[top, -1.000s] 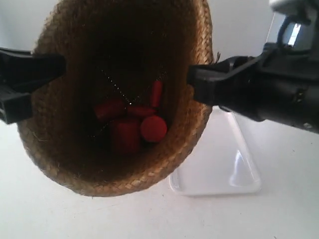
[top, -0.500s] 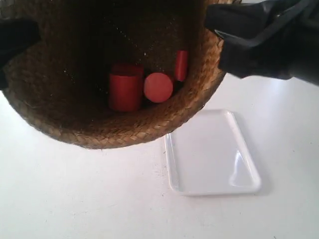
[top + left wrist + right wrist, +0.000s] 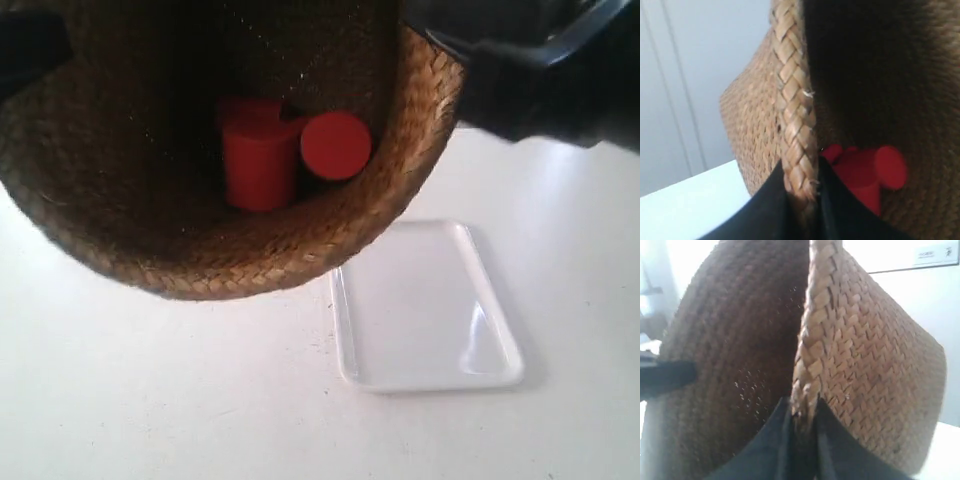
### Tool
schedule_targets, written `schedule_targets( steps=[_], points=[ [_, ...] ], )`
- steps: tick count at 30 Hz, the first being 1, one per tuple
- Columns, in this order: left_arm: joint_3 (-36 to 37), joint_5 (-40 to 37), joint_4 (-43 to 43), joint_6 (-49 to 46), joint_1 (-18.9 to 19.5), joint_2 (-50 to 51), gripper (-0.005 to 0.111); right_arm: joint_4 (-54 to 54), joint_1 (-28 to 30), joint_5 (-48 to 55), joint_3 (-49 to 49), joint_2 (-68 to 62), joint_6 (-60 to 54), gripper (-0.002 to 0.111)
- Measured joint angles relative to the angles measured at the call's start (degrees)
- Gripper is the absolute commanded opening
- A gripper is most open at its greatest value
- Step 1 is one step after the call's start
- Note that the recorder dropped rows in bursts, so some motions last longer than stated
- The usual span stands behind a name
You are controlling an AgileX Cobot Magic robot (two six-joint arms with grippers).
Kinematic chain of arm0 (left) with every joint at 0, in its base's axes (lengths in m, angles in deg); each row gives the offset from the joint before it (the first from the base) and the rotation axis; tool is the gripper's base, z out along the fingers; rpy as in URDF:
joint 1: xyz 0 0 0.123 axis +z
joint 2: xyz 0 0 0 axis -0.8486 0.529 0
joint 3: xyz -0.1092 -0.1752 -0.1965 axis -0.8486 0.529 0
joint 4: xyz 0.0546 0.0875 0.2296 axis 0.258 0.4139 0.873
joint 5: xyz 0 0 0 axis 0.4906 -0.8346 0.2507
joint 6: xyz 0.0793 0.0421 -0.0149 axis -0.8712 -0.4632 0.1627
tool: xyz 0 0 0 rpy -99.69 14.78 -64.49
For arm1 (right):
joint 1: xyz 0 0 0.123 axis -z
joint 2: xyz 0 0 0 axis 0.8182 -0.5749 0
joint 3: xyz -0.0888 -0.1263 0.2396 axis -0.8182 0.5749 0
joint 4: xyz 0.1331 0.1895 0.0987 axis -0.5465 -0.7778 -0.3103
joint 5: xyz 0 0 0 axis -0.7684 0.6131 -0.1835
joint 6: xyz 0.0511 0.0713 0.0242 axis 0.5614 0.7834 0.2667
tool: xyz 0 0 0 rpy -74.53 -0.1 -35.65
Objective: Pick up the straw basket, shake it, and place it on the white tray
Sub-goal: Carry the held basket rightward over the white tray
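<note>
Left gripper [image 3: 801, 186]: black jaws clamped on the braided rim of the tall brown woven-straw basket [image 3: 230, 255], one finger inside and one outside.
Right gripper [image 3: 802, 415]: pinching the rim the same way on the opposite side.
Basket: held in the air between both arms, mouth tipped toward the exterior camera, with red cylinder blocks [image 3: 262, 165] loose at its bottom.
Key relation: the flat glossy white rectangular tray [image 3: 420, 320] lies below the basket and off toward the exterior view's right, its long axis running away from that camera (the basket's base is hidden, so its alignment cannot be judged).
Nearer arm: the one at the exterior view's right [image 3: 545, 85].
Surface: plain white tabletop [image 3: 150, 400], smooth and level.
Room: nothing stands on the tray, so a straight descent looks unobstructed.
</note>
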Motion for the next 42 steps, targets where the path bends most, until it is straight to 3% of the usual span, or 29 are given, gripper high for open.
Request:
schedule_targets(
  steps=[3,8,14,18,20,26,32,38,42],
  points=[
    [1.8,2.4,-1.4,0.1,0.4,3.4,0.0,0.1,1.0,-0.2,1.9,-4.9,-1.2,0.0],
    [-1.7,-9.1,-0.7,0.8,0.7,0.1,0.0,-0.1,-0.2,7.4,0.0,-1.4,3.2,0.0],
    [-1.7,-2.9,-0.3,0.3,0.7,2.8,0.0,0.2,1.4,-1.7,2.0,-5.0,1.3,0.0],
    [-4.7,-12.4,0.5,1.3,0.9,2.6,0.0,-0.3,1.1,8.7,0.3,-5.3,6.1,0.0],
    [-6.5,-14.5,0.8,1.5,0.9,0.1,0.0,-0.2,-0.4,8.8,-1.2,-2.1,6.7,0.0],
    [-2.0,-4.2,0.7,0.0,0.9,2.0,0.0,-0.2,-1.3,-3.6,1.4,-4.4,1.6,0.0],
    [-4.6,-16.3,0.7,1.9,1.1,-0.6,0.0,-1.4,-3.2,10.0,-1.1,-1.8,5.2,0.0],
    [-1.2,-5.4,0.7,0.6,1.0,0.0,0.0,-1.2,-2.8,-0.8,2.6,-2.7,1.5,0.0],
    [-2.8,-14.6,0.7,0.9,1.1,0.7,0.0,-1.7,-2.5,8.1,1.5,-4.0,3.0,0.0]
  ],
)
